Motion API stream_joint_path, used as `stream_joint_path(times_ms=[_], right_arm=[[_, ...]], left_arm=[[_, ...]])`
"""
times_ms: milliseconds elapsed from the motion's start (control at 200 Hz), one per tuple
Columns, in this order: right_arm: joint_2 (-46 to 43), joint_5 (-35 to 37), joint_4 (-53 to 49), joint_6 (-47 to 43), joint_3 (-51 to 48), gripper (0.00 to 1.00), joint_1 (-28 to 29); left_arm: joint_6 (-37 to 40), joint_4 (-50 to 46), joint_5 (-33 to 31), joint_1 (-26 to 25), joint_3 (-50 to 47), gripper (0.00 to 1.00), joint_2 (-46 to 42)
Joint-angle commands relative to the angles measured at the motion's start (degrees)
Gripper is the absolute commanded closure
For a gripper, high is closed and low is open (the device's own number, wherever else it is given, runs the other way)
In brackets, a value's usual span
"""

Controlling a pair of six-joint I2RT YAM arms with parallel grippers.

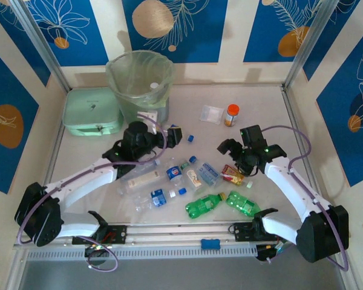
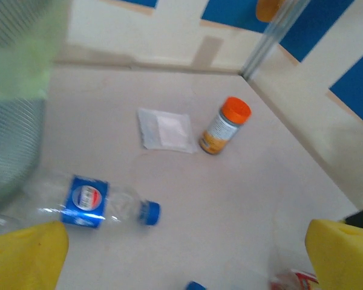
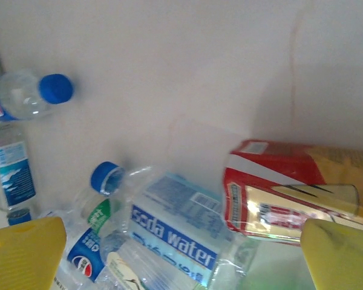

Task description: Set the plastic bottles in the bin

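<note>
- Left fingers (image 1: 170, 137) are spread wide and empty, just beside the bin (image 1: 126, 99) at its 4 o'clock.
- Right fingers (image 1: 228, 145) are also wide and empty, over the 2 o'clock edge of the pile.
- Plastic bottles (image 1: 169, 181) are heaped mid-worktop toward 6 o'clock, with the green ones (image 1: 204, 205) at the heap's 5 o'clock.
- My read of the step: next pick. The left arm should take the loose blue-label bottle (image 2: 88, 202), which lies beside another clear bottle. Straddle the body, not the cap.
- For the right arm, the soda-water bottle (image 3: 175, 232) is overlapped and sits against a red-yellow pack (image 3: 278, 193). The other blue-capped one (image 3: 30, 96) looks cleaner.
- The bin stands far taller than the bottles, so lift above the rim before crossing, then drop at its centre.
- Open room is at 12–2 o'clock, apart from the orange-capped jar (image 1: 231, 115) and the flat clear container (image 1: 211, 113).
- The mint box (image 1: 92, 113) sits just beside the bin at 9 o'clock.
- The arms are near each other mid-worktop, so move one at a time.
</note>
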Motion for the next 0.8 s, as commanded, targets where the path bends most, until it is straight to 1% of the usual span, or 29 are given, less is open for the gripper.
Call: stream_joint_path(times_ms=[0, 120, 270, 405, 505, 635, 750, 795], right_arm=[[-0.9, -2.3, -1.4, 8.0, -2.1, 0.00, -1.3], [-3.2, -5.2, 0.8, 15.2, -5.9, 0.01, -3.4], [-5.6, -11.8, 4.6, 24.1, -10.7, 0.01, -6.8], [-7.5, -11.7, 5.6, 27.8, -12.4, 0.01, -7.4], [-7.9, -11.4, 7.0, 28.1, -13.8, 0.01, -8.4], [-8.2, -11.2, 7.3, 27.1, -13.3, 0.01, -8.9], [-8.1, -6.8, 5.7, 21.6, -11.3, 0.00, -9.5], [-7.4, -7.3, 5.4, 20.5, -11.1, 0.01, -10.8]], left_arm=[[-5.8, 8.9, -2.1, -3.6, -0.9, 0.00, 2.2], [-6.7, 8.2, -1.4, -6.4, -1.6, 0.00, 5.0], [-7.4, 6.9, -1.1, -7.1, -1.5, 0.00, 6.4], [-6.7, 6.9, -3.1, -7.1, -1.4, 0.00, 6.1], [-6.2, 7.4, -3.9, -7.2, -1.1, 0.00, 6.0], [-6.0, 7.2, -3.9, -7.2, -0.9, 0.00, 5.9], [-6.0, 6.1, -4.0, -7.1, -0.9, 0.00, 6.0], [-6.2, 5.9, -3.9, -7.1, -1.0, 0.00, 6.1]])
